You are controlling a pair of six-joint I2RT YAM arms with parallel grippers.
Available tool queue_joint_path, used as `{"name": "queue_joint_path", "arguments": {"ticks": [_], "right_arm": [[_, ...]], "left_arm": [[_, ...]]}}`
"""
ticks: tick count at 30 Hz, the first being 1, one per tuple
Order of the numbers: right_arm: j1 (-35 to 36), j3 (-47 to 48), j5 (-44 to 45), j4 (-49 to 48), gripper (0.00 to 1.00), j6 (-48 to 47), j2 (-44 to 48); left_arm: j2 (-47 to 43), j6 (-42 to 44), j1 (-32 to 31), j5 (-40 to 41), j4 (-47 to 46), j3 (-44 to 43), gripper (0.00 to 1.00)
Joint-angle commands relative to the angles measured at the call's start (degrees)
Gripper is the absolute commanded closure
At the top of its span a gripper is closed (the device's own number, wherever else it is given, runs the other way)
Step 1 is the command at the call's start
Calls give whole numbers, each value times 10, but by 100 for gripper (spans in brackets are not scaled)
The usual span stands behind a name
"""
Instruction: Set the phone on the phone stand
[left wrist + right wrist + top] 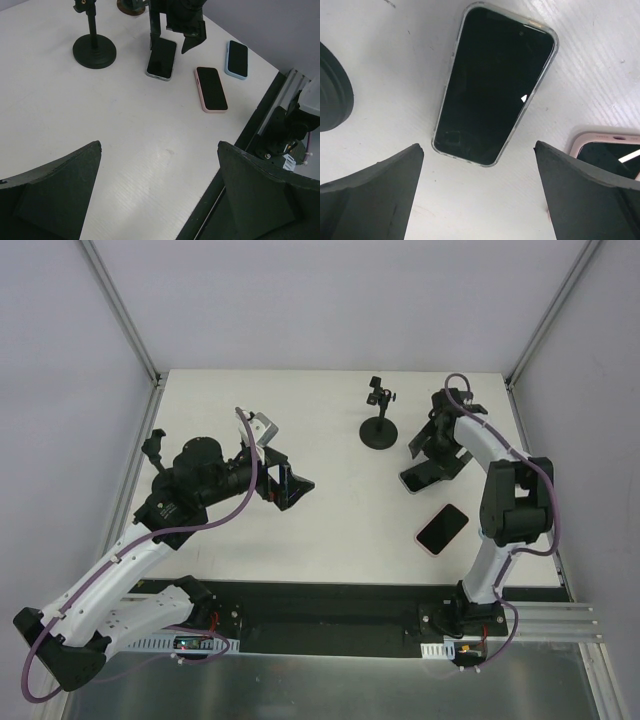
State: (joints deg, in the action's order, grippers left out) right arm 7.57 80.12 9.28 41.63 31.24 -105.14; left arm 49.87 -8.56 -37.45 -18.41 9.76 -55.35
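Observation:
A phone in a clear case (492, 85) lies flat, screen up, on the white table. My right gripper (477, 150) is open and empty, hovering just above its near end, jaws wide on either side. In the top view the right gripper (435, 458) covers only the right end of this phone (408, 482). The black phone stand (379, 425) stands just left of it; its base (332, 95) shows in the right wrist view. My left gripper (290, 485) is open and empty over mid-table, and the left wrist view (160, 145) shows bare table under it.
A pink-cased phone (442, 529) lies near the right arm, also seen in the left wrist view (210, 88). A blue-cased phone (237, 59) lies beyond it. The table's black front rail (260, 120) runs close by.

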Motion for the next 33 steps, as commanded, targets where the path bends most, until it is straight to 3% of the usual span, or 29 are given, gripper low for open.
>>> {"name": "queue_joint_path", "arguments": {"ticks": [1, 9, 33], "right_arm": [[5, 34, 30, 88, 4, 86, -32], [2, 70, 30, 93, 4, 133, -81], [-22, 133, 33, 99, 3, 145, -163]], "left_arm": [[-3, -8, -1, -15, -16, -20, 1], [1, -8, -2, -12, -14, -20, 1], [2, -16, -1, -35, -15, -22, 1]]}}
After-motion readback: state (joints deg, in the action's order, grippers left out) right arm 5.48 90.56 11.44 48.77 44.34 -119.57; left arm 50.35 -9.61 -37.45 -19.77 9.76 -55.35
